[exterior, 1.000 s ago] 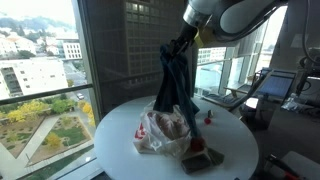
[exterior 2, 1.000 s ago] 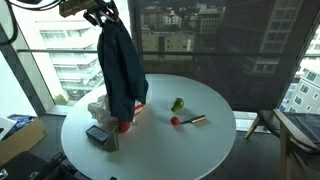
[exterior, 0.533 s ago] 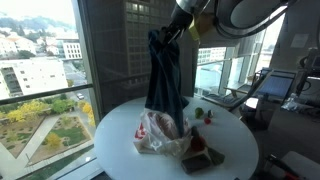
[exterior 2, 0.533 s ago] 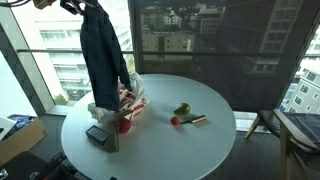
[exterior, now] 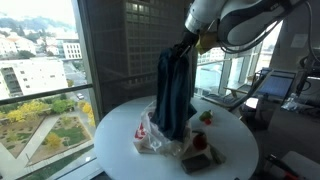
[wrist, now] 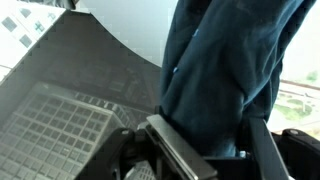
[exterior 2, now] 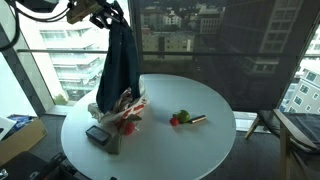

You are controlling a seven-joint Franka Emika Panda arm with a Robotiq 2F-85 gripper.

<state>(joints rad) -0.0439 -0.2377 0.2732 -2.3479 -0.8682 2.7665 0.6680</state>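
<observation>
1. The gripper (exterior: 183, 45) is high above the counter (exterior: 232, 150), clamped on the top of a blue denim garment (exterior: 172, 95). In the wrist view the cloth (wrist: 235, 60) runs out from between the two fingers (wrist: 150, 130), so the grip is on a bunched upper edge.
2. The garment hangs straight down from the gripper. Its long axis is vertical, with the grip at the upper end and the free hem at the bottom. Both exterior views show this plumb drape (exterior 2: 122, 65) below the gripper (exterior 2: 110, 18).
3. The relation that matters is vertical: the whole garment lies beneath the gripper, so the height of the wrist sets how near the hem comes to what lies under it.
4. A crumpled white-and-red plastic bag (exterior: 150, 130) lies directly under the hem, near one edge of the counter. In an exterior view the hem reaches the top of the bag (exterior 2: 120, 108). Whether it touches or hangs just above cannot be told.
5. A dark flat box (exterior 2: 97, 135) lies just beside the bag, toward the rim of the counter.
6. A small green thing (exterior 2: 182, 115) and a red one (exterior 2: 174, 122) lie near the middle of the counter (exterior 2: 205, 150), well apart from the garment.
</observation>
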